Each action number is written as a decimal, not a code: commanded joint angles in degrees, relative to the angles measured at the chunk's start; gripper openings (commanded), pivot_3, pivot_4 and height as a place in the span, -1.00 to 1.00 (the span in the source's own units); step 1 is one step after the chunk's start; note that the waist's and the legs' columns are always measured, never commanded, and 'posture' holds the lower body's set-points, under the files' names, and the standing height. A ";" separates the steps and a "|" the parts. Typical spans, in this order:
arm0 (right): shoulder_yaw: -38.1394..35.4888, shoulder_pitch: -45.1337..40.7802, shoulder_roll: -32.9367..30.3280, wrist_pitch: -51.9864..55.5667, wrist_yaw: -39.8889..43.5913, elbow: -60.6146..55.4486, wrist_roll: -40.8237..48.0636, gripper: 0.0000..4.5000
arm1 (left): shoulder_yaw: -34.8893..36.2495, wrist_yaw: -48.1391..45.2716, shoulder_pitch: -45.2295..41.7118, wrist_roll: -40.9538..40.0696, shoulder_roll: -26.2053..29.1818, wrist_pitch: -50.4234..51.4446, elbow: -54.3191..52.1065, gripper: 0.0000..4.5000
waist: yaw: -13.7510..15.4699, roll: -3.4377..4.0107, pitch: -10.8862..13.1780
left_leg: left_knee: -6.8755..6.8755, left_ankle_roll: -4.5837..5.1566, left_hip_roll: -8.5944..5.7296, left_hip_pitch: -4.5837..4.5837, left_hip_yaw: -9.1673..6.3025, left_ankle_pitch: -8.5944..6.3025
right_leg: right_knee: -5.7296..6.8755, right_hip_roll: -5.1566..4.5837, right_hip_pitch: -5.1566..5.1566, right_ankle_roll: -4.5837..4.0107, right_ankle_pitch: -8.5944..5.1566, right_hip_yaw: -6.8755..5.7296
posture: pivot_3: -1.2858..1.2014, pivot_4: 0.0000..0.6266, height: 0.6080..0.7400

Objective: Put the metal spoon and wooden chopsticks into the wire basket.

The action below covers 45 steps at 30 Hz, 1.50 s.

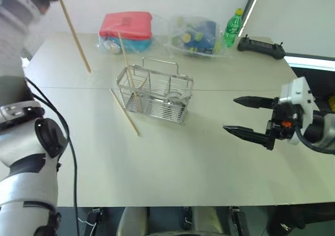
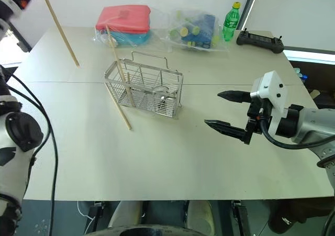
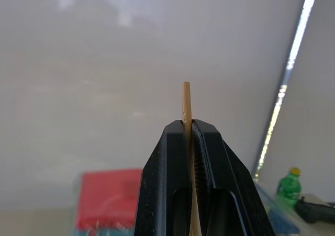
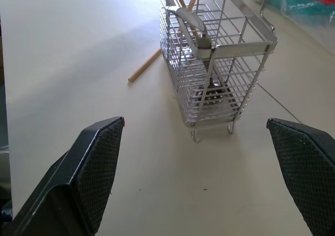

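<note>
**Wooden stick up in the air, basket half loaded**

Wooden chopsticks are scattered three ways around the wire basket (image 1: pixel 154 93), which sits on the beige worktop (image 1: pixel 172 157). Well off to the basket's left and raised above the worktop, the left gripper (image 3: pixel 190 142) has its fingers (image 3: pixel 165 183) pressed together on one chopstick (image 1: pixel 73 32). The wrist view shows the stick's end poking out just past the black tips, and the head views show the rest of it slanting down toward the worktop, its lower tip well apart from the basket.

A second chopstick (image 1: pixel 124 112) lies flat on the worktop just beside the basket's left end, running diagonally past its front corner. The third chopstick (image 1: pixel 129 68) stands tilted in the basket's left compartment, top end sticking well above the rim and the loop handle.

Metal spoon (image 4: pixel 201 47) is already inside the basket, in the right-hand compartment, leaning with its handle up against the wire and its bowl down near the bottom.

Behind the basket there's a red pouch (image 1: pixel 126 24) and a clear plastic bag (image 1: pixel 194 35) with blue and yellow stuff in it, then a green bottle (image 1: pixel 233 29) and a black controller (image 1: pixel 260 47) further to the right.

Right of the basket, well apart from it, the right gripper (image 1: pixel 246 116) hangs over the worktop with its fingers (image 4: pixel 91 168) spread wide, nothing between them, pointing back toward the basket.
</note>
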 commanded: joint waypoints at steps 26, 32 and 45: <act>-5.32 3.50 2.43 1.01 -9.03 -5.50 5.30 1.00 | -7.70 0.52 7.40 0.04 -17.99 -9.33 -7.59 -0.99 | 0.00 0.13 -0.07 | 0.09 0.11 0.02 0.29 -0.06 -0.03 | -0.01 0.04 0.38 0.18 -0.08 0.00 | 0.03 -0.52 0.16; -6.15 4.02 2.03 1.50 -10.11 -6.04 6.68 1.00 | -5.80 1.13 7.93 -3.68 -20.07 -8.16 -7.43 0.16 | -0.04 0.09 -0.05 | 0.11 0.12 0.02 0.20 -0.08 -0.03 | -0.04 0.05 0.34 0.02 0.01 0.00 | 0.03 -0.52 0.16; -4.50 2.30 1.73 1.40 -10.60 -4.38 6.48 1.00 | -0.29 7.24 3.94 -9.66 -13.44 0.26 -7.69 0.98 | -0.12 0.10 -0.05 | 0.11 0.14 0.02 0.23 -0.10 -0.04 | -0.02 0.06 0.34 0.17 -0.08 -0.01 | 0.03 -0.52 0.16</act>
